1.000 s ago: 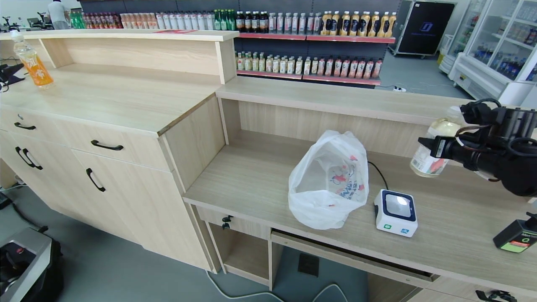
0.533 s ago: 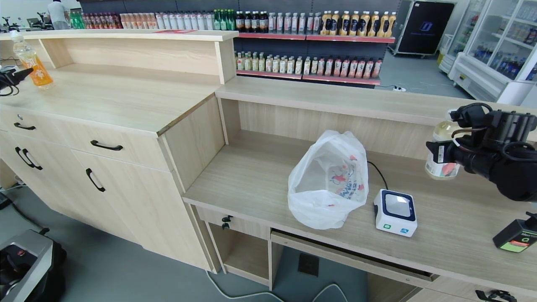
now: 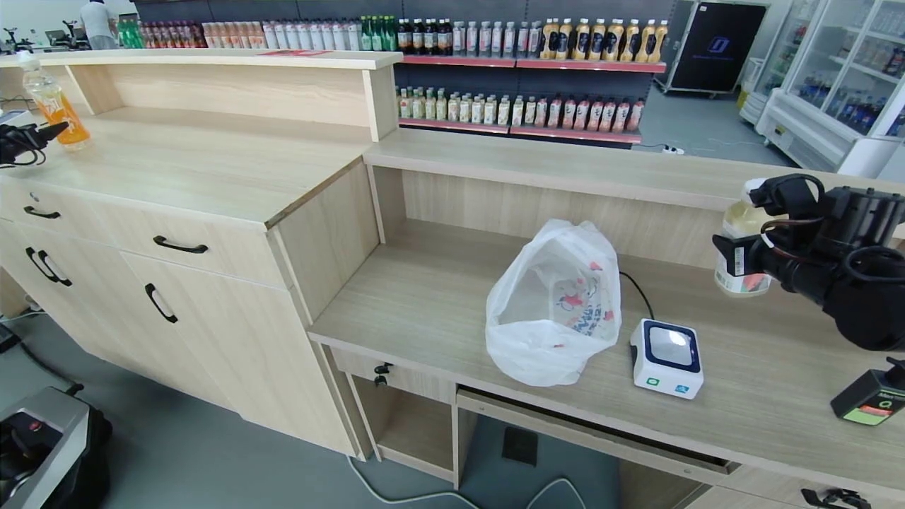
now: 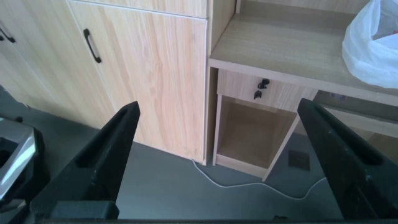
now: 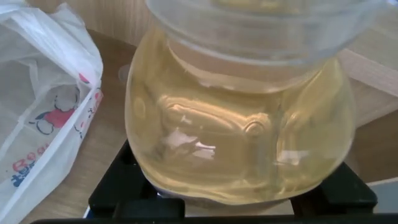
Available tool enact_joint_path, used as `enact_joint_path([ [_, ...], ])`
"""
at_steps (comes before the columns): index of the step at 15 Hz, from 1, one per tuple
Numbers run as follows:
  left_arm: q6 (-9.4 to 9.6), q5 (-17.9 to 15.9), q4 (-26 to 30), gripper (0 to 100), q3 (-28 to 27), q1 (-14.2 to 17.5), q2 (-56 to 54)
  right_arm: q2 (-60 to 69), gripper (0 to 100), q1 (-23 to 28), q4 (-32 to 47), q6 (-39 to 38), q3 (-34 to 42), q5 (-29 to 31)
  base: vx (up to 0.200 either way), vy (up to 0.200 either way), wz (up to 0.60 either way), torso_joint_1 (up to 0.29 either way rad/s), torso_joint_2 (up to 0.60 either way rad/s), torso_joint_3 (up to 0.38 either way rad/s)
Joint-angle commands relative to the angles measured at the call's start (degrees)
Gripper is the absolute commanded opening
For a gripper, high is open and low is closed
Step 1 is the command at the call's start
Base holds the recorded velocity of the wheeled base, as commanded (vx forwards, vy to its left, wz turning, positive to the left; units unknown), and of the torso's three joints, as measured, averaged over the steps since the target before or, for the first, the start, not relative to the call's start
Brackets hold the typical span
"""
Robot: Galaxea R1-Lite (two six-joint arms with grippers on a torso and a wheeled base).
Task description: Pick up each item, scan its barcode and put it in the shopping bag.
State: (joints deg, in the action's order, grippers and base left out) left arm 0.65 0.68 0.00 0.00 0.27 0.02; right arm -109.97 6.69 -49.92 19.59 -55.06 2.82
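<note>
My right gripper is shut on a clear bottle of pale yellow drink, held nearly upright above the right end of the low counter, to the right of and above the scanner. In the right wrist view the bottle bulges close to the lens, with the bag beside it. A white plastic shopping bag stands open mid-counter. The white scanner sits just right of it. An orange drink bottle stands on the high counter, far left. My left gripper is open, over the floor by the cabinet.
A black device with a green label lies at the counter's right front edge. A raised back ledge runs behind the bag. A dark arm part pokes in at the left edge near the orange bottle. Drink shelves stand behind.
My right gripper has shifted a little to the right with the bottle, which now stands more upright. The dark part at the left edge has crept towards the orange bottle.
</note>
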Motion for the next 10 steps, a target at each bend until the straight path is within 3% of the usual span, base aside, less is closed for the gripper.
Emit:
enact_joint_path([
  [1, -0.03, 0.02, 0.00, 100, 0.00, 0.00, -0.02, 0.20, 0, -0.98, -0.09, 0.54, 0.31, -0.53, 0.000, 0.000, 0.60, 0.002, 0.00, 0.007],
  [3, -0.03, 0.02, 0.00, 100, 0.00, 0.00, -0.02, -0.33, 0, -2.83, -0.97, 0.01, -0.04, -2.64, 0.000, 0.000, 0.60, -0.002, 0.00, -0.005],
  [5, 0.06, 0.02, 0.00, 100, 0.00, 0.00, -0.02, -1.83, 0, -3.00, -1.76, -1.48, 0.05, -9.58, 0.000, 0.000, 0.00, 0.000, 0.00, 0.000],
  [8, -0.03, 0.02, 0.00, 100, 0.00, 0.00, -0.02, -6.92, 0, -4.93, -7.12, -9.39, -0.75, -10.81, 0.000, 0.000, 0.00, 0.000, 0.00, 0.000],
  [10, -0.03, 0.02, 0.00, 100, 0.00, 0.00, -0.02, -10.44, 0, -5.46, -8.09, -9.66, -1.80, -10.99, 0.000, 0.000, 0.00, 0.000, 0.00, 0.000],
])
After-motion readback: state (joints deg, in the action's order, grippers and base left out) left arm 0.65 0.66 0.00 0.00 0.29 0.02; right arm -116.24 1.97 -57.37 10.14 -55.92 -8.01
